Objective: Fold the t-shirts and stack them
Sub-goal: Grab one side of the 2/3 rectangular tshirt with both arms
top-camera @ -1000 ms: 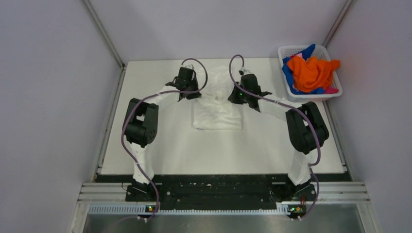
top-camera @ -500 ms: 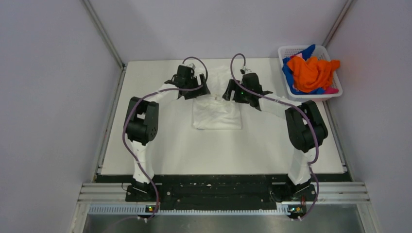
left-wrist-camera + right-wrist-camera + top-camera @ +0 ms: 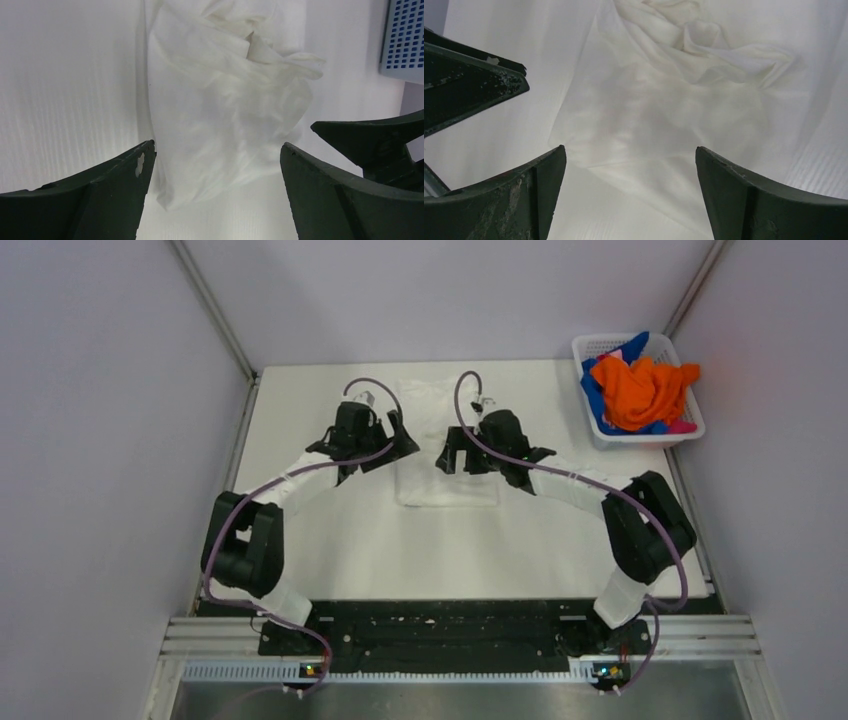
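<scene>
White t-shirt (image 3: 450,488) lies rumpled under left end effector (image 3: 217,147) and right end effector (image 3: 631,150).

Overhead camera looks down; both wrist cameras closely share the white t-shirt (image 3: 220,110).

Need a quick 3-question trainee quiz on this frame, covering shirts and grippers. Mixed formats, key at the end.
1. True or false: the left gripper and the right gripper each grip the white t-shirt.
2. Where does the basket stand? A: at the far right corner of the table. B: at the far left corner. C: between the arm bases.
3. What colour is the t-shirt lying on top in the basket?
Key: 1 false, both stand open and hold nothing. 2 A. 3 orange, the orange t-shirt.
</scene>
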`<state>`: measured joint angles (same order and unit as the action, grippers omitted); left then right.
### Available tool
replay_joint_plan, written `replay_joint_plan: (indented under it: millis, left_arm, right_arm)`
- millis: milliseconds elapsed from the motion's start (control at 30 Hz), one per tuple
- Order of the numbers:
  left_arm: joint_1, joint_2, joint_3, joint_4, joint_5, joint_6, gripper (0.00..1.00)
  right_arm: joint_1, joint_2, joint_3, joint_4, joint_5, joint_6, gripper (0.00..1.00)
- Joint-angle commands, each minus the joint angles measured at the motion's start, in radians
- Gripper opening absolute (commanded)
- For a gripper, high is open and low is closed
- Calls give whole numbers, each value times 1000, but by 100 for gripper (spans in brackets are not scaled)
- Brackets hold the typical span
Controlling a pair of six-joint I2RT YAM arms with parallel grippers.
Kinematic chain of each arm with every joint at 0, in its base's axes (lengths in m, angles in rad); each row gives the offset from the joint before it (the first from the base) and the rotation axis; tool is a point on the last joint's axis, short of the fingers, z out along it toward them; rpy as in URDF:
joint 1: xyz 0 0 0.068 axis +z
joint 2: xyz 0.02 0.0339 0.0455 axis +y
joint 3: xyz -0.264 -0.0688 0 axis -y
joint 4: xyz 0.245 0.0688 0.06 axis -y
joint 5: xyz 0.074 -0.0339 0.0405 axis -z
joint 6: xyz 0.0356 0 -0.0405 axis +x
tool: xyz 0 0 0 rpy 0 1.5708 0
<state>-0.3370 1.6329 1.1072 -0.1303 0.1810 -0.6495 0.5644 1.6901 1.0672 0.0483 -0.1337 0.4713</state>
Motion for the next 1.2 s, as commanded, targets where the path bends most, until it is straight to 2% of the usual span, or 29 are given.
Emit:
replay_joint_plan:
  millis: [0, 200, 400, 667, 767, 867, 1167]
  left_arm:
    - [-10, -119, -143, 27, -54, -61, 99]
    - [-14, -226, -272, 18, -55, -72, 99]
    - [-15, -191, -291, 38, -13, -70, 99]
    - [-17, -123, -274, 36, 13, -57, 99]
    - [-18, -105, -279, 43, 23, -56, 99]
    - [-21, -86, -289, 56, 40, -59, 93]
    - [-42, 20, -295, 123, 73, -88, 58]
  right_arm:
    - [42, 50, 36, 58, -7, -16, 99]
    - [42, 213, 197, 37, 9, -40, 99]
    - [33, 323, 334, 60, 101, -50, 99]
    - [-58, 442, 543, -47, 203, -34, 99]
    - [-70, 386, 497, -47, 194, -59, 99]
    - [-70, 290, 422, -35, 200, -88, 99]
    - [-91, -57, 57, -101, 308, -16, 99]
